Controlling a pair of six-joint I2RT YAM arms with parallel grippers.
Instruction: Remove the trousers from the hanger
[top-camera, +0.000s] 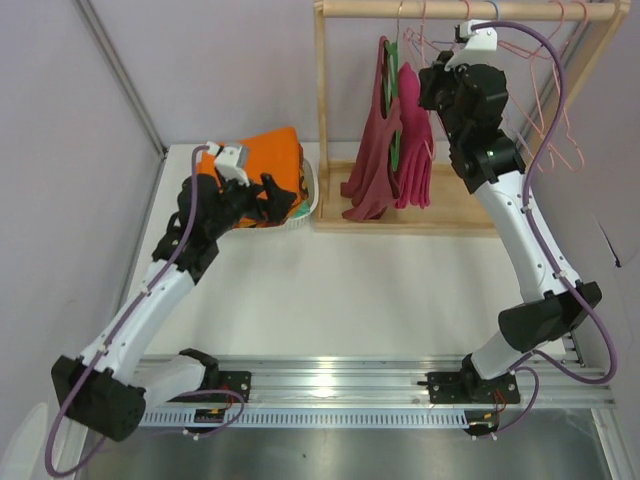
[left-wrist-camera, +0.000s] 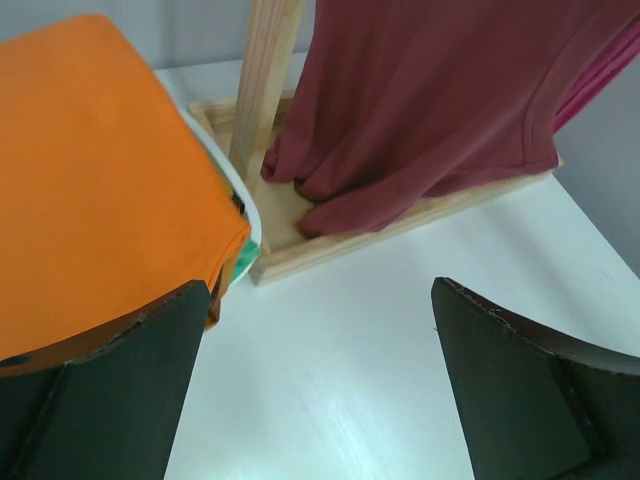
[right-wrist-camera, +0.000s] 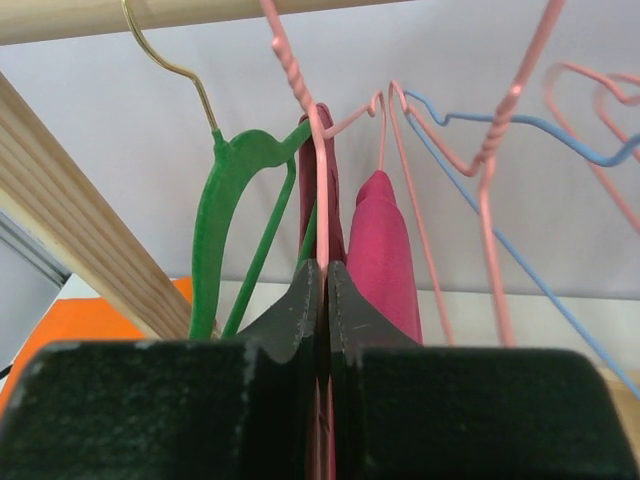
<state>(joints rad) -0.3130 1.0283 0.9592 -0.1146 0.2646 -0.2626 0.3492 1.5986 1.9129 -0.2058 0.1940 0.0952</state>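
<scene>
The bright magenta trousers (top-camera: 413, 150) hang from the wooden rail, draped over a thin light-pink wire hanger (top-camera: 405, 30). In the right wrist view the trousers (right-wrist-camera: 385, 250) sit just right of my jaws. My right gripper (top-camera: 430, 85) is up at the rack, and in its own view the right gripper (right-wrist-camera: 322, 270) is shut on a pink wire of the hanger (right-wrist-camera: 318, 170) running down from its twisted neck. My left gripper (top-camera: 275, 195) hovers high over the table beside the orange cloth. The left gripper (left-wrist-camera: 320, 380) is open, with nothing between its fingers.
A maroon garment (top-camera: 372, 160) on a green hanger (right-wrist-camera: 215, 230) hangs left of the trousers. A light-blue hanger (right-wrist-camera: 520, 125) and empty pink hangers (top-camera: 560, 110) hang to the right. The rack has a post (top-camera: 322, 110) and a base (top-camera: 460, 215). Folded orange cloth (top-camera: 270, 155) fills a white basket (top-camera: 308, 190).
</scene>
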